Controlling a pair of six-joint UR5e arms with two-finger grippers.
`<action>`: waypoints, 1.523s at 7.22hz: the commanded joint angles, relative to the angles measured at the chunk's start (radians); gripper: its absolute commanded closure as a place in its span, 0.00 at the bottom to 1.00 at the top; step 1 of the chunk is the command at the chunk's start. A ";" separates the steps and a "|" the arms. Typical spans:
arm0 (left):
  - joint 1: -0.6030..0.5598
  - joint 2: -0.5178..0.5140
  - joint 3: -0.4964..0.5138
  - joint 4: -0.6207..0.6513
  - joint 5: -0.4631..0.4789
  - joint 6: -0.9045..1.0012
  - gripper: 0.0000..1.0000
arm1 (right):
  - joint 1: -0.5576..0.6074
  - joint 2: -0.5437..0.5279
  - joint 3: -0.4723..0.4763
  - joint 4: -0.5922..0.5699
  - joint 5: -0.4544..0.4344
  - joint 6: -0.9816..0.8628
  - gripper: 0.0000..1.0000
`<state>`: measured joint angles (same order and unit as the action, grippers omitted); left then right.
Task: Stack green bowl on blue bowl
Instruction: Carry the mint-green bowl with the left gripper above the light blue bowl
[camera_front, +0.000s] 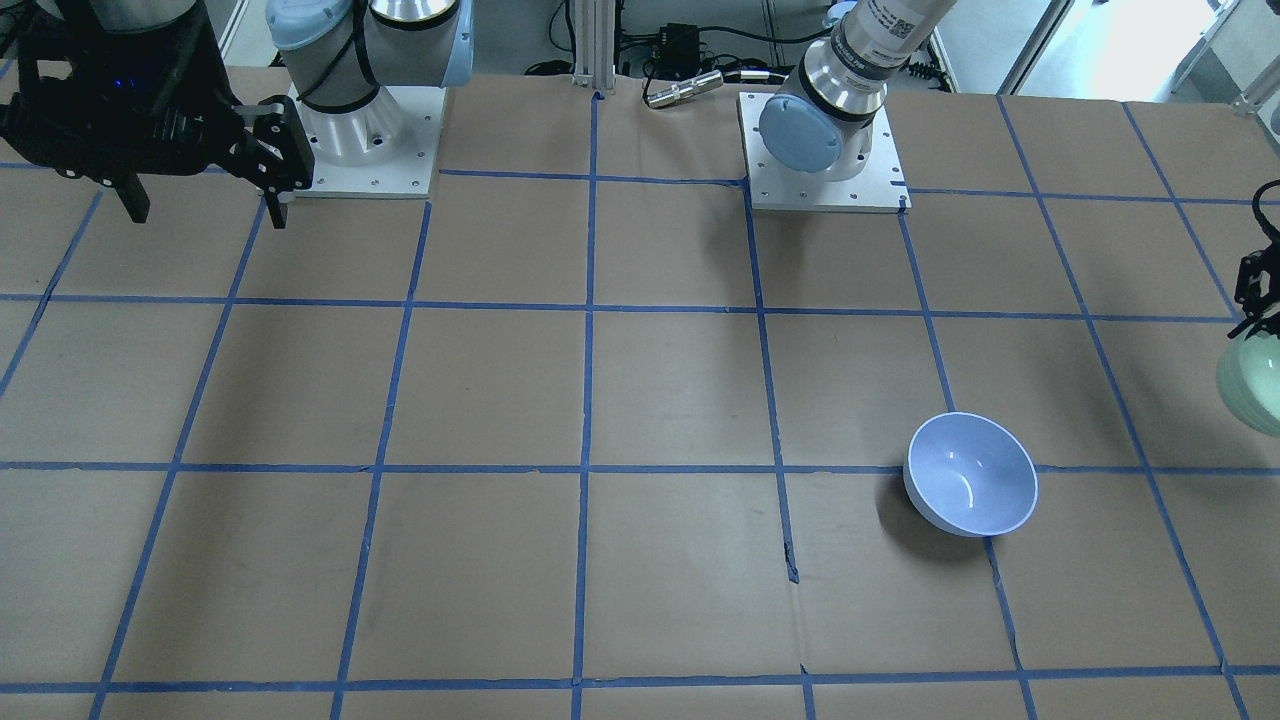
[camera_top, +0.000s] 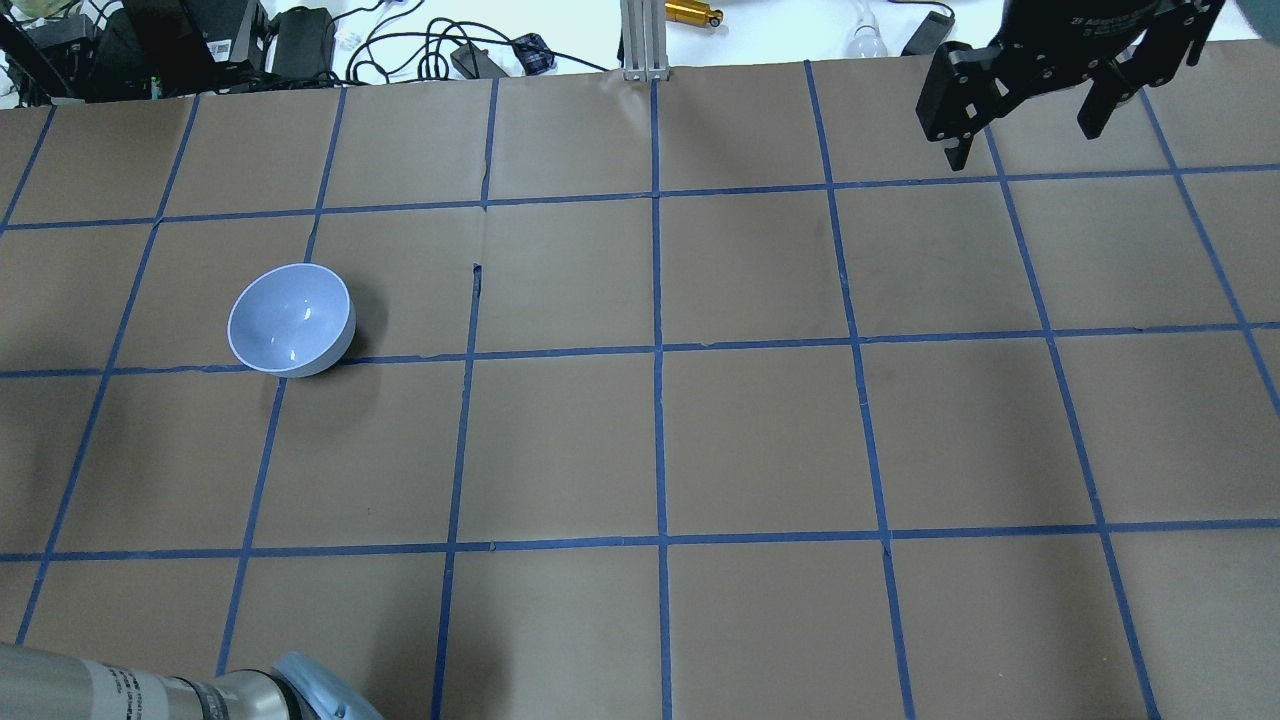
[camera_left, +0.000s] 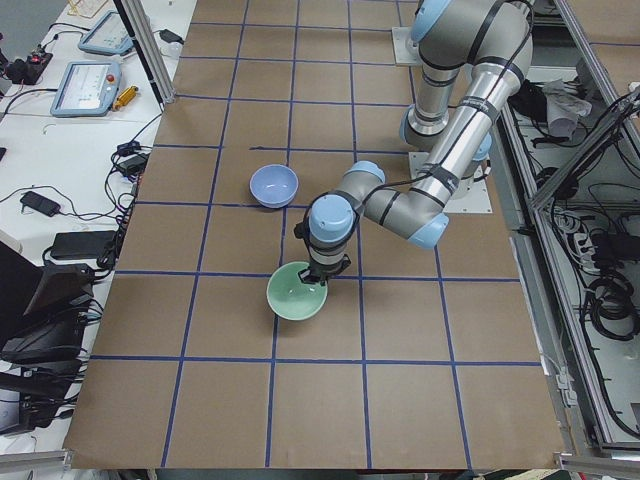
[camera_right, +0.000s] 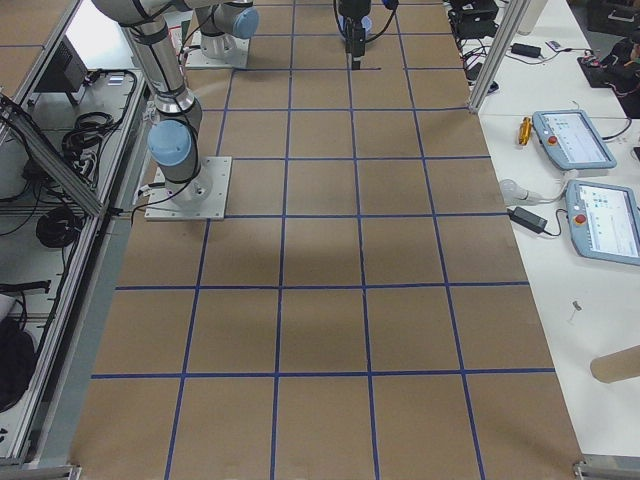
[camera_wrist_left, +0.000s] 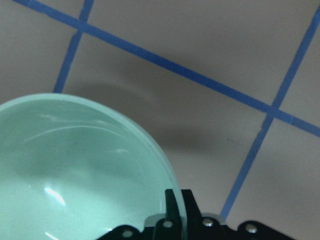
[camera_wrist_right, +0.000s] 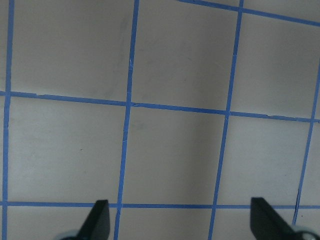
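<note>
The green bowl (camera_left: 298, 292) hangs from my left gripper (camera_left: 322, 268), which is shut on its rim. In the left wrist view the green bowl (camera_wrist_left: 75, 175) fills the lower left, its rim pinched between the fingers (camera_wrist_left: 172, 210); its shadow lies on the paper beyond it. In the front view only a part of the bowl (camera_front: 1255, 385) shows at the right edge. The blue bowl (camera_front: 970, 475) stands upright and empty on the table, apart from the green one; it also shows in the overhead view (camera_top: 290, 320). My right gripper (camera_top: 1020, 130) is open and empty, high at the far side.
The table (camera_top: 660, 440) is brown paper with a blue tape grid. The arm bases (camera_front: 825, 150) stand on white plates at the robot's edge. Cables and boxes (camera_top: 300, 40) lie beyond the far edge. The right wrist view shows only bare grid under the open fingers (camera_wrist_right: 100, 220).
</note>
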<state>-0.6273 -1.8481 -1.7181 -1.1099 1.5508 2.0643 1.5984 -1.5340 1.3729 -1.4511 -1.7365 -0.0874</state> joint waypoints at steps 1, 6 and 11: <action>-0.145 0.044 0.000 0.001 -0.020 -0.212 1.00 | 0.000 0.000 0.000 0.000 0.000 0.000 0.00; -0.518 0.112 0.012 0.002 -0.009 -0.770 1.00 | -0.001 0.000 0.000 0.000 0.000 0.000 0.00; -0.666 0.076 -0.036 0.012 -0.026 -1.041 1.00 | 0.000 0.000 0.000 0.000 0.000 0.000 0.00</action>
<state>-1.2852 -1.7701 -1.7263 -1.0920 1.5309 1.0584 1.5984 -1.5340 1.3729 -1.4512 -1.7365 -0.0874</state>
